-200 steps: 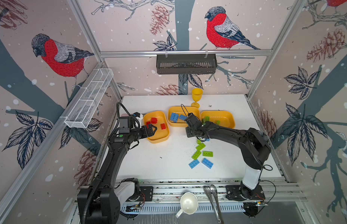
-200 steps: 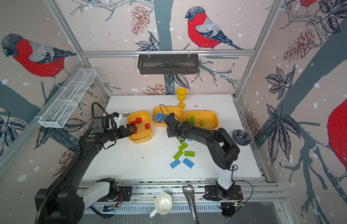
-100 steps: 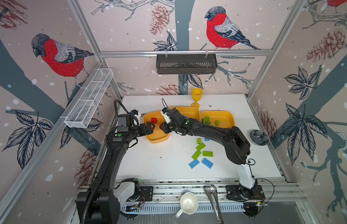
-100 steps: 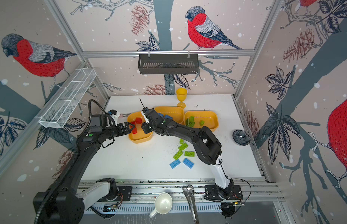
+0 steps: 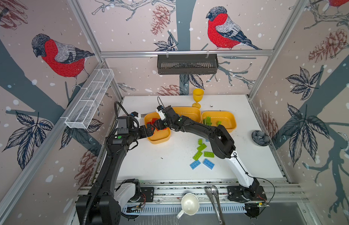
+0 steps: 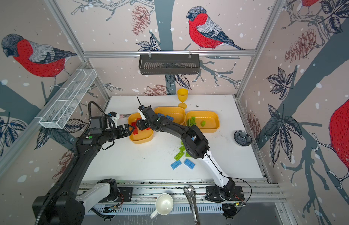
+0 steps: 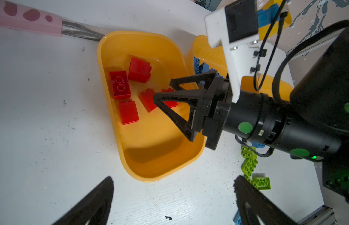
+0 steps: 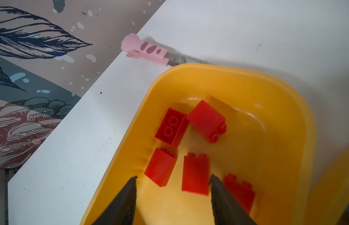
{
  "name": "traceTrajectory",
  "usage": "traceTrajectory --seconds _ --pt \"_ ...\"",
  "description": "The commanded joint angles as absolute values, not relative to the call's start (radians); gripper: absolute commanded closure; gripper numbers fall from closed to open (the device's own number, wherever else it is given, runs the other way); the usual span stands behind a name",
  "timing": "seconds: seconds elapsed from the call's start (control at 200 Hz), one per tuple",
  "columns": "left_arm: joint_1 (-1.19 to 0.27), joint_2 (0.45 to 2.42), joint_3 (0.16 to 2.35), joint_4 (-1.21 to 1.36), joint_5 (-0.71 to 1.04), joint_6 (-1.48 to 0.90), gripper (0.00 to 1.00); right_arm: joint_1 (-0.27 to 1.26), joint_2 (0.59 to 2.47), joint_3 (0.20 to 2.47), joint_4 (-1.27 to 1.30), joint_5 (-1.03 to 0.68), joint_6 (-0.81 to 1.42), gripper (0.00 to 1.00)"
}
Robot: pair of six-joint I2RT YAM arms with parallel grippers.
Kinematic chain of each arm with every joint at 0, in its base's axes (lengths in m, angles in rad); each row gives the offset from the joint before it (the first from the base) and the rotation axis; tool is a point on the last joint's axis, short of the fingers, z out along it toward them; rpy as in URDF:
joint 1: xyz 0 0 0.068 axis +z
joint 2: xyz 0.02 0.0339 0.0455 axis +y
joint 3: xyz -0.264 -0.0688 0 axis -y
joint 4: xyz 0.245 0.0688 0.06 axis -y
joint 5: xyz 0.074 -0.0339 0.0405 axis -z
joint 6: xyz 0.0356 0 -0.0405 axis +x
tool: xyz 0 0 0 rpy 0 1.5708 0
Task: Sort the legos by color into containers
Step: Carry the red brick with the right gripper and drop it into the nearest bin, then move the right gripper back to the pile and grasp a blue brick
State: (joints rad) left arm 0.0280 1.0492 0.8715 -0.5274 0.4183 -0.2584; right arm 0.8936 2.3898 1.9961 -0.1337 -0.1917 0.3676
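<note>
My right tool (image 8: 173, 176) hangs over the red-brick tray (image 8: 228, 72), jaws apart and empty; left tool (image 7: 173, 178) gapes wide beside that tray; loose green and blue legos (image 5: 201, 147) lie on the desk (image 5: 160, 161), back toward the right arm's base, so the right arm is nearer.

right gripper (image 7: 163, 90) is hanging right over the red tray (image 5: 158, 141) with its jaws apart, and the left gripper (image 5: 151, 130) is sitting at that tray's left rim close by, so the two are crowding the way in. right arm (image 5: 199, 128) is stretching across the middle tray (image 5: 191, 114) too. front-left table (image 5: 160, 161) is lying bare, loose legos (image 5: 202, 153) are cluttering the patch right of centre
</note>
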Motion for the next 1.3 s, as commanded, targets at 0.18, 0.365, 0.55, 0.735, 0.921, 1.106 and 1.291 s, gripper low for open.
traceTrajectory --seconds 0.18,0.365,0.55,0.735,0.921,1.106,1.291 --pt "0.030 1.055 0.841 -0.478 0.462 -0.282 0.04 0.866 2.129 1.740 -0.122 -0.200 0.374 0.32" --pt "0.031 1.069 0.828 -0.445 0.498 -0.297 0.04 0.833 1.916 1.510 -0.236 -0.086 0.429 0.25" --pt "0.030 1.094 0.812 -0.394 0.552 -0.304 0.04 0.781 1.727 1.325 -0.354 0.068 0.530 0.17" --pt "0.031 1.136 0.814 -0.371 0.608 -0.317 0.05 0.724 1.578 1.122 -0.364 0.124 0.619 0.17" --pt "0.029 1.152 0.815 -0.357 0.620 -0.324 0.05 0.695 1.524 0.975 -0.294 0.135 0.636 0.19" --pt "0.030 1.152 0.816 -0.367 0.615 -0.318 0.05 0.683 1.569 0.943 -0.244 0.171 0.621 0.20" --pt "0.030 1.147 0.809 -0.371 0.610 -0.315 0.05 0.679 1.609 0.929 -0.165 0.198 0.568 0.22"
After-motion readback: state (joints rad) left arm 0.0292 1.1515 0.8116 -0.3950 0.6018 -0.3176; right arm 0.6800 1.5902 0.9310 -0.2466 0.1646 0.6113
